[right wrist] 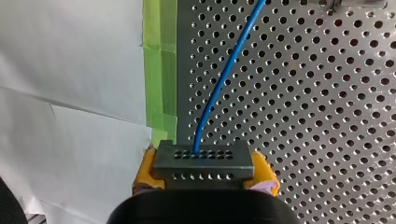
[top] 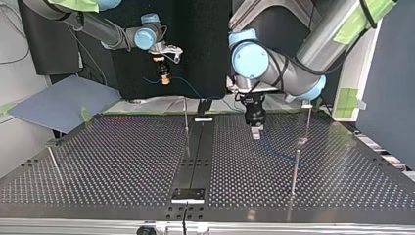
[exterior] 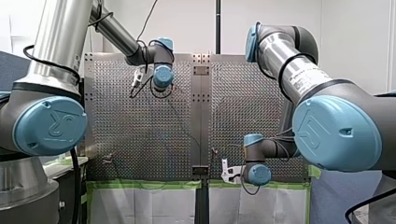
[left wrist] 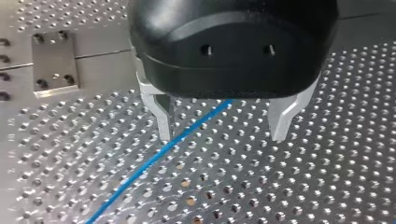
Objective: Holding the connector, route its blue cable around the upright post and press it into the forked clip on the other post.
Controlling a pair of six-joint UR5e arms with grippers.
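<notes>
One connector (right wrist: 203,161) in my right pincer (right wrist: 205,173)

ur logos show on my left arm's cap (exterior: 49,125) and right arm's cap (exterior: 336,128).

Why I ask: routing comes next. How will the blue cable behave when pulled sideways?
Probably floppy: the blue cable is thin and curves gently out of the connector. Likely light, so it should follow a pull easily. Being smooth and loose across the perforated table, it may slide.
</notes>
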